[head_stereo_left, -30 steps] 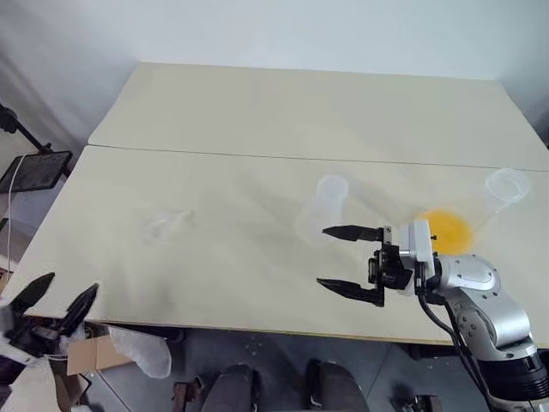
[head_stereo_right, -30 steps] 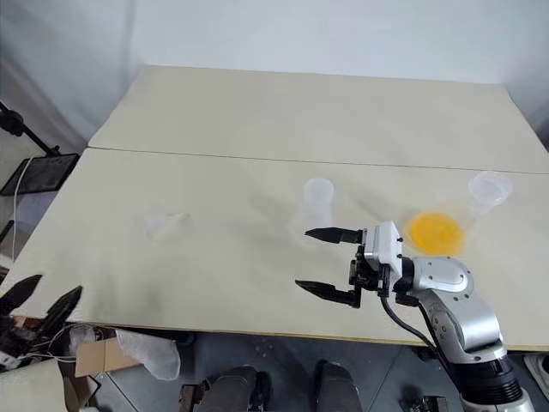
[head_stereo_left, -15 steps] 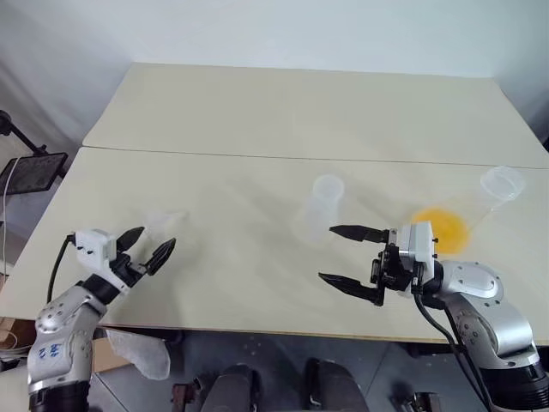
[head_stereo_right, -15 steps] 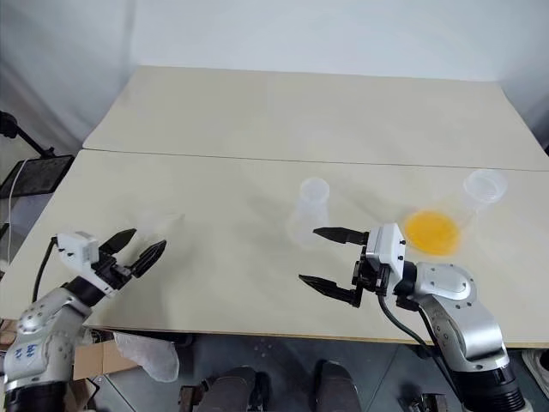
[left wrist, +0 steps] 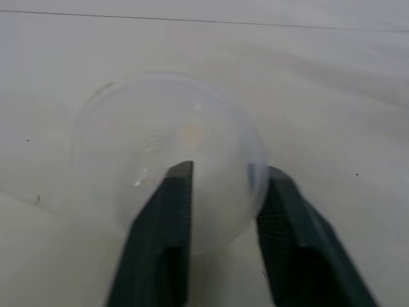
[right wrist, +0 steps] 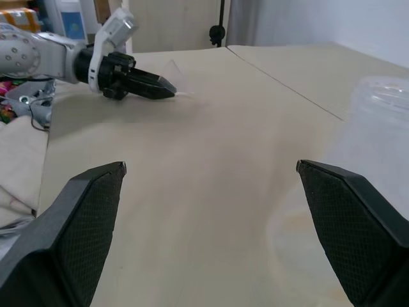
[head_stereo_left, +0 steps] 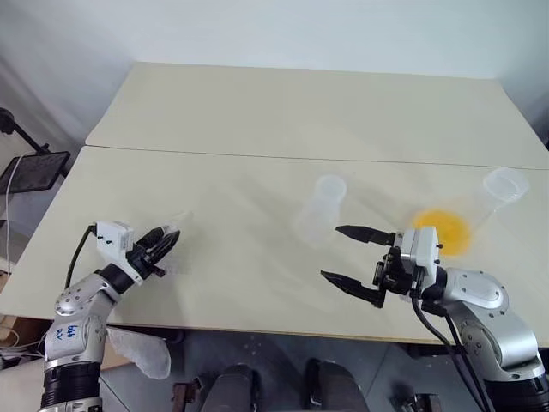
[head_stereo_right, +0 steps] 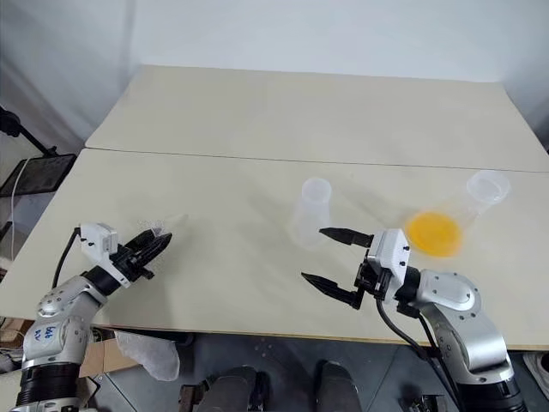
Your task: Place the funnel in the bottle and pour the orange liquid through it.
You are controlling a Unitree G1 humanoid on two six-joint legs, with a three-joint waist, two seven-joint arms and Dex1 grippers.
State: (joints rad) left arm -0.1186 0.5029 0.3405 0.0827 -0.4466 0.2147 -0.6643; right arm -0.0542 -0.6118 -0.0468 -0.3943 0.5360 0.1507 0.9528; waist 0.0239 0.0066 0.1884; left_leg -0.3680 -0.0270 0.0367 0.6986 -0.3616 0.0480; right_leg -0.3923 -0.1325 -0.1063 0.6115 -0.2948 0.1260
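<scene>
The funnel (head_stereo_left: 174,224), small and clear, lies on its side at the table's left front. My left gripper (head_stereo_left: 163,243) is closing on it; in the left wrist view one finger (left wrist: 167,211) reaches into the funnel (left wrist: 160,128) mouth and the other sits outside the rim. The bottle (head_stereo_left: 319,210), a clear empty flask, stands mid-table. My right gripper (head_stereo_left: 332,252) hangs open just in front of the bottle, holding nothing. The orange liquid (head_stereo_left: 447,230) sits in a wider clear flask (head_stereo_left: 504,184) at the right.
A seam (head_stereo_left: 257,156) runs across where the two tabletops meet. The front table edge (head_stereo_left: 240,324) lies close under both arms. A black stand (head_stereo_left: 30,172) is off the table's left side, and a plastic bag (head_stereo_left: 141,352) lies on the floor below.
My left arm came in from the lower left up to the funnel, and its fingers are closing from wide open onto it. The right gripper stayed open in place.
</scene>
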